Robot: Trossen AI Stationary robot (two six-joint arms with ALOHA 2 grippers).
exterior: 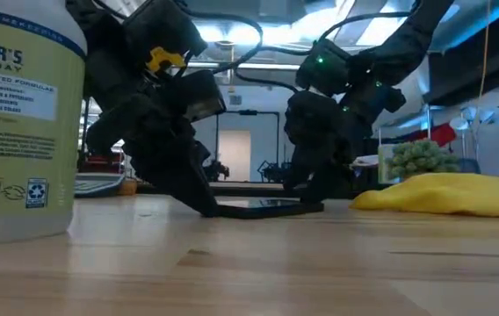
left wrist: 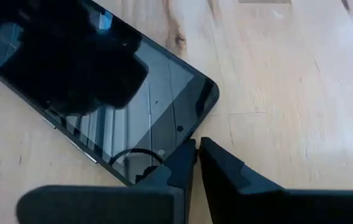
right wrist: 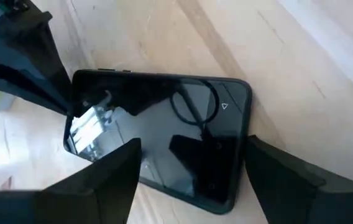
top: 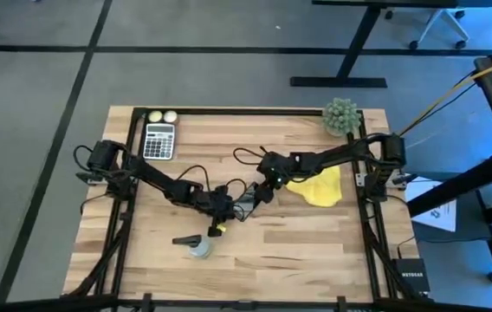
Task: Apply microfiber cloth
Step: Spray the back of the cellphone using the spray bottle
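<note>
Both arms crowd the middle of the counter (top: pixel 298 243) around a black smartphone (right wrist: pixel 158 137) lying flat, screen up. The left end effector (left wrist: pixel 195 152) has its fingers pressed together, tips resting at one corner of the phone, as if pinning it in place. The right end effector (right wrist: pixel 189 180) is spread wide, a finger on either side of the phone's other end, gripping nothing. The microfiber cloth (top: pixel 317 186) lies in a crumpled yellow heap just behind the right end effector, on the side away from the left arm, near but apart from the phone and not yet touched. My guess is the step in hand is steadying the phone before the cloth is fetched. To do it well, the right end effector should back off the phone without nudging it, reach to the cloth, and pinch a raised fold, not the flat edge, so that plenty of fabric hangs free to wipe with. The left should keep gentle pressure on that corner; the glass looks slick and could slide. A spray bottle (exterior: pixel 17 123) stands on the left arm's side, out of the way.
</note>
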